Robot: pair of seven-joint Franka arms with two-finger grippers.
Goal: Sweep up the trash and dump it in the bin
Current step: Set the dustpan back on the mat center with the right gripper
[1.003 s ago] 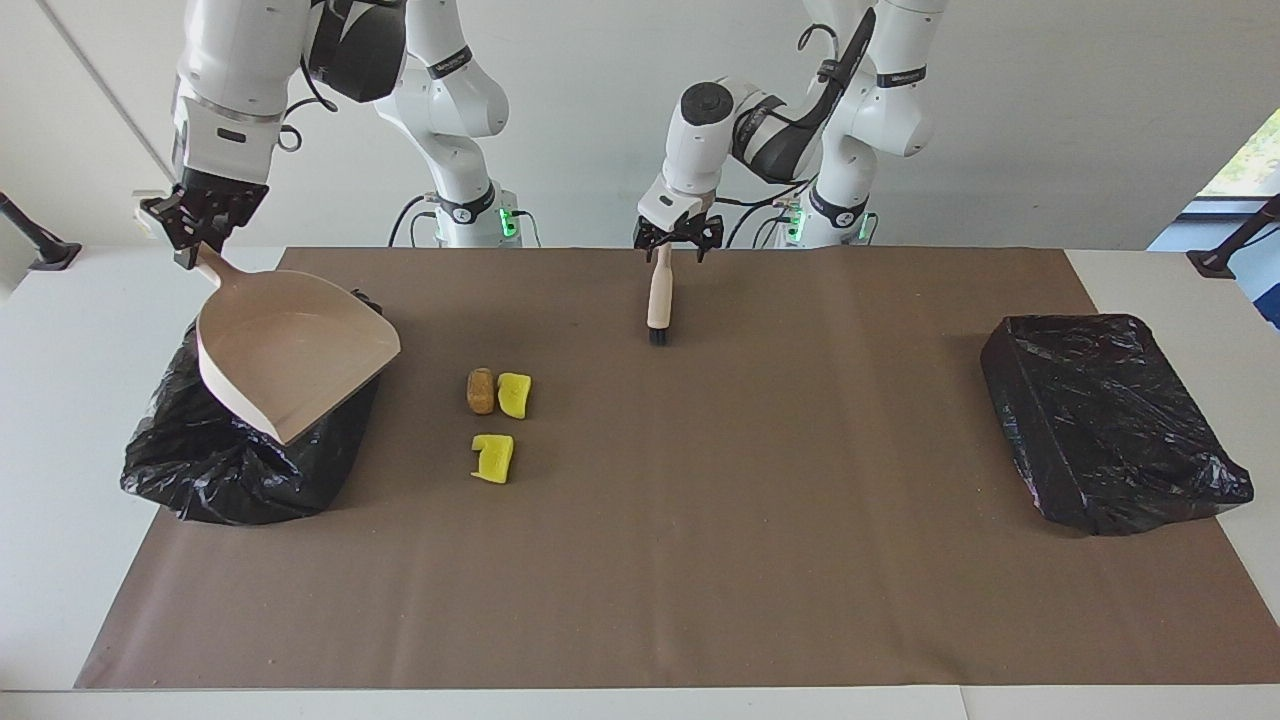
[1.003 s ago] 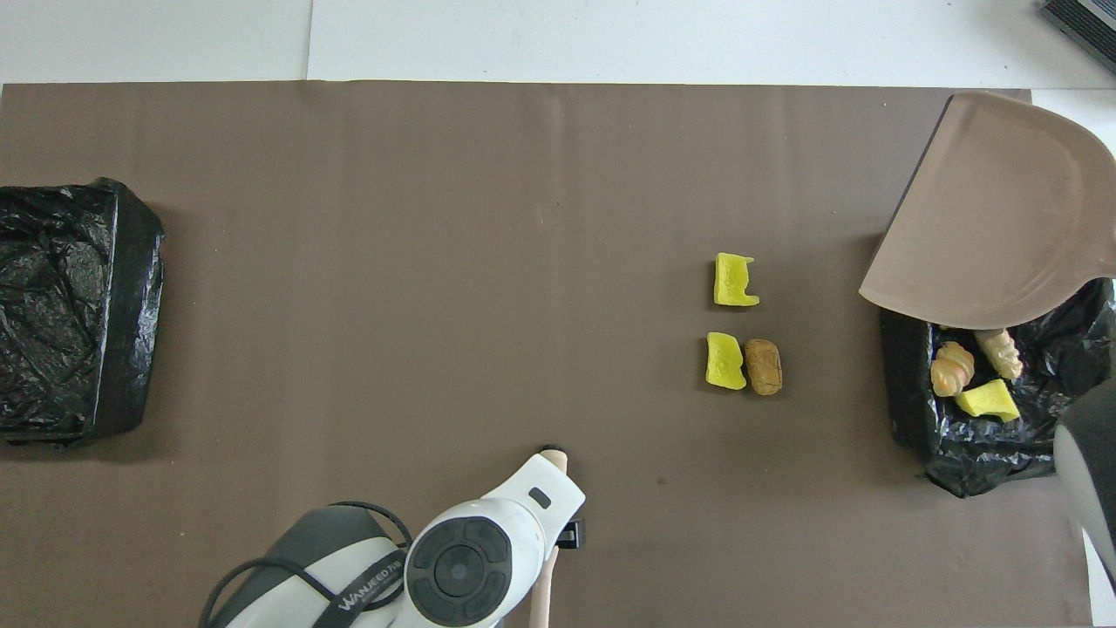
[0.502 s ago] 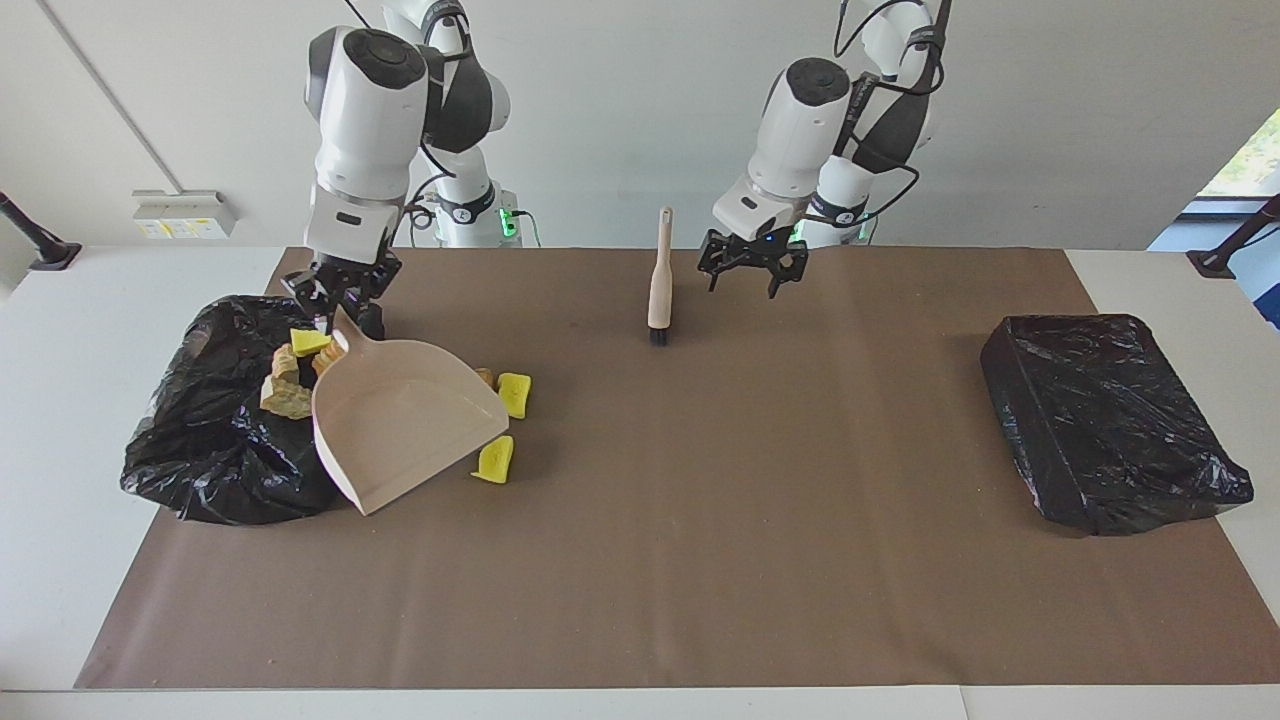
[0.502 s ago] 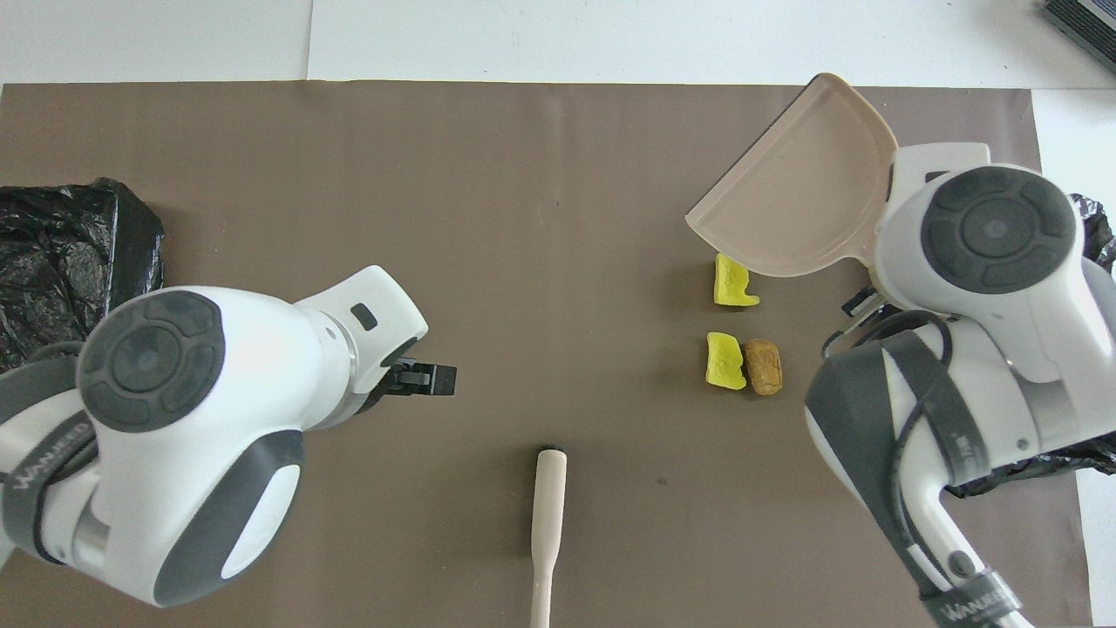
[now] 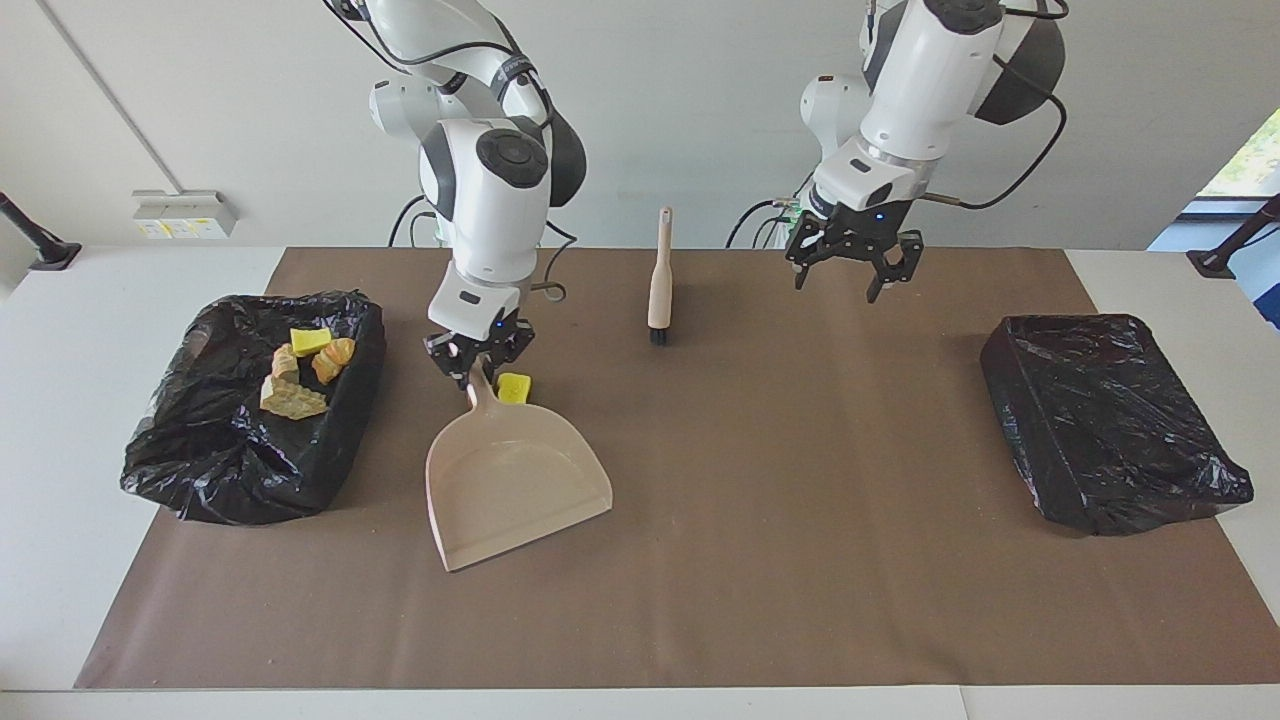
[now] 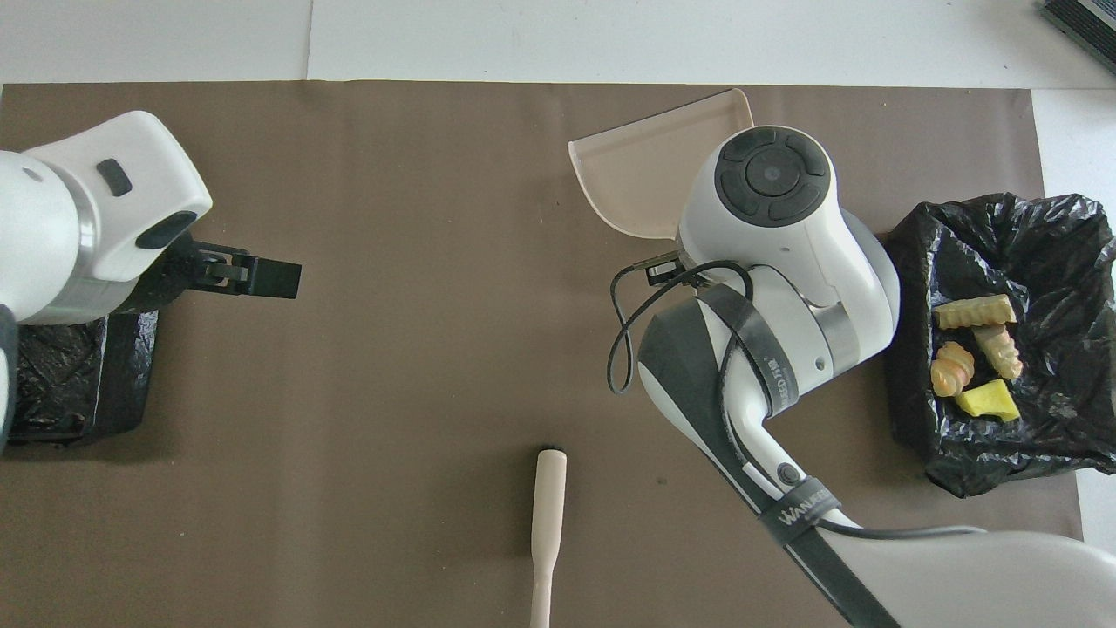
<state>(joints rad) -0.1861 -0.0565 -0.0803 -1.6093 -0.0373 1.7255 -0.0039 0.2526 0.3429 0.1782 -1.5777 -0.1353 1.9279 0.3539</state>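
Right claw [image 5: 478,366] grips dustpan [image 5: 510,483] handle, pan held above brown mat [image 5: 760,560] beside yellow sponge bit [image 5: 514,387]. Left claw [image 5: 850,270] open, empty, over mat.

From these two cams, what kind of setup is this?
Likely a lab test bench: two Franka arms, brown paper mat over a white table, bag-lined bins at each end, staged trash.

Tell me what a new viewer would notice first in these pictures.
The right tool holds the dustpan by its handle, mid-mat, beside a yellow lump. Four lumps already lie in the bin at that arm's end. The brush stands alone.
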